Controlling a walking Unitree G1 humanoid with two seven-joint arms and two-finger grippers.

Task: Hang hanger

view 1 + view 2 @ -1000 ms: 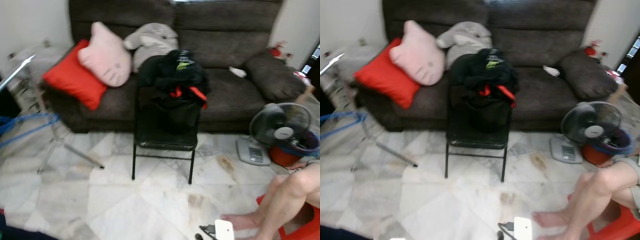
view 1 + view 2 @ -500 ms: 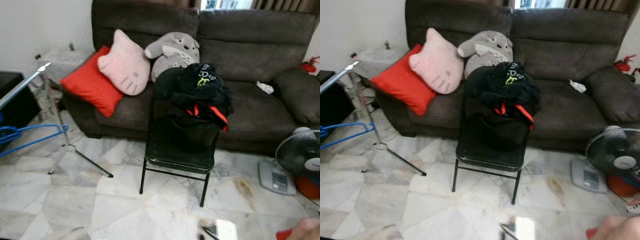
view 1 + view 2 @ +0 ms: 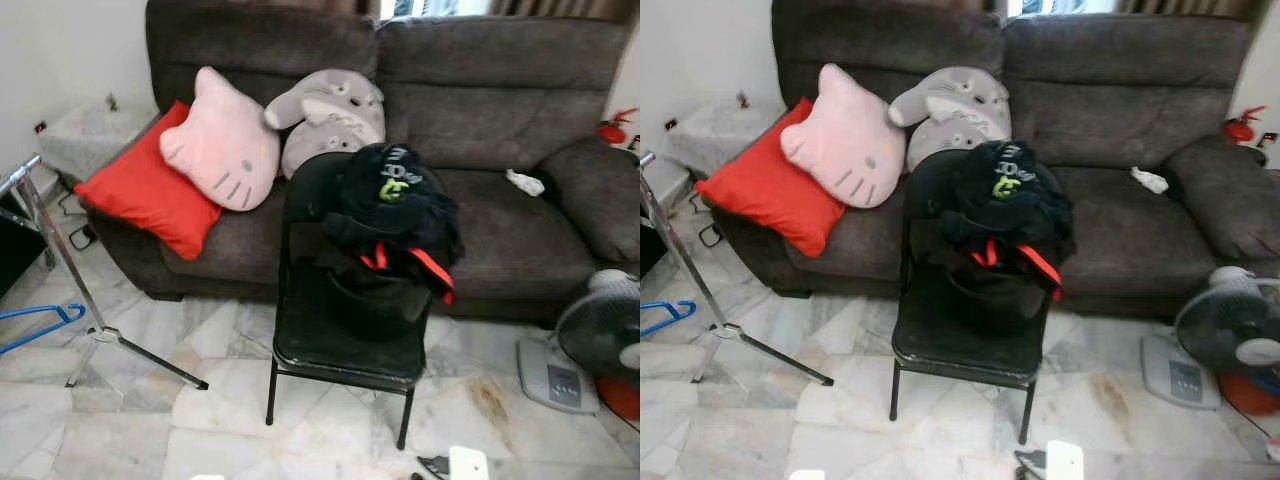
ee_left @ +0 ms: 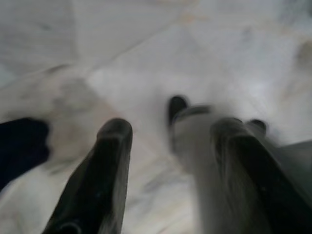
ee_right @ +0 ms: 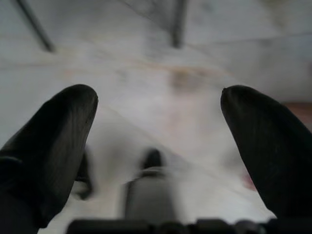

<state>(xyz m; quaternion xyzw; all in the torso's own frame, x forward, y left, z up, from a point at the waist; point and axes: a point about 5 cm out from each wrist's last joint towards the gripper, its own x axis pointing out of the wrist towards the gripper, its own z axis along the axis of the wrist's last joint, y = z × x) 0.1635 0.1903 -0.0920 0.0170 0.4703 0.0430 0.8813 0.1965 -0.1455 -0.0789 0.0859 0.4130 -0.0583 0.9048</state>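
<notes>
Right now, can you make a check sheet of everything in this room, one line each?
Surface: marble floor, some brown stains.
Job's things: blue hanger at the far left; metal stand beside it.
Clutter: black chair piled with dark clothes; red cushion, pink cat cushion and grey plush on the sofa.
Grippers: left gripper open, above the floor; right gripper open, above the floor.
Cables: dark cord by the wall.
Surroundings: fan at the right, on its pale grey base.
</notes>
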